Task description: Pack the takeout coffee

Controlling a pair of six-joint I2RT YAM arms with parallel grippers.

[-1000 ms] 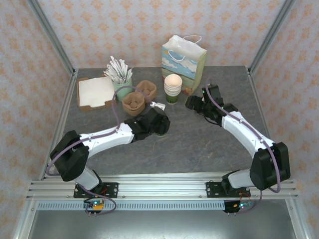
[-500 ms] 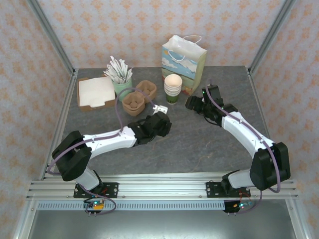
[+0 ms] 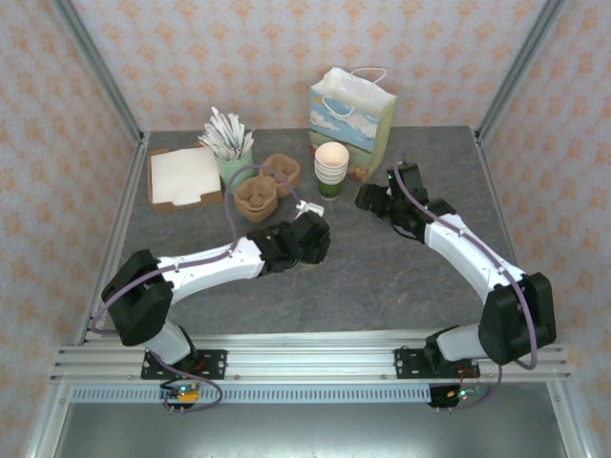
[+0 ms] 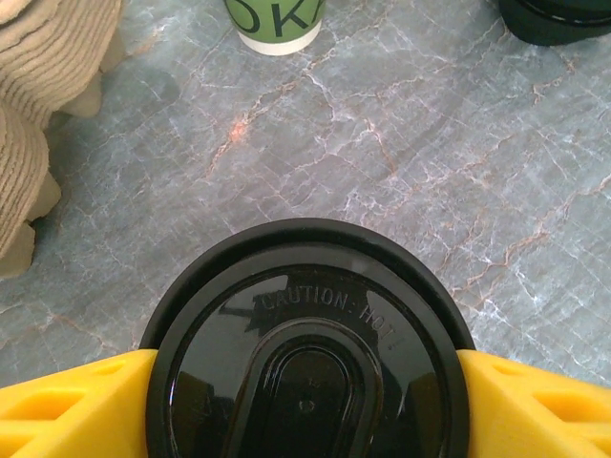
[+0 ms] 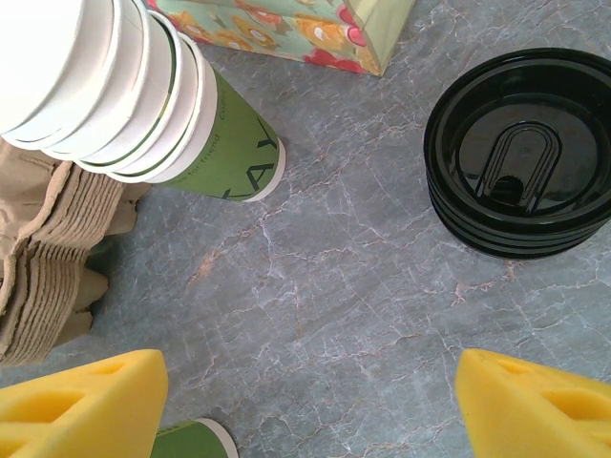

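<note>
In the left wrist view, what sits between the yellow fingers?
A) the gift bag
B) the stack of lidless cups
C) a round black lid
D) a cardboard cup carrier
C: the takeout coffee's black lid, embossed with a caution warning, sits between the left gripper's yellow fingers.

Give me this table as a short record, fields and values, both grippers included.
coffee cup: black lid on, between the yellow fingers of the left gripper; grip unclear
right gripper: open, nothing between its fingers
stack of cups: upright, in front of the gift bag
pile of lids: right of the stack, apart
cup carriers: left of the stack
</note>
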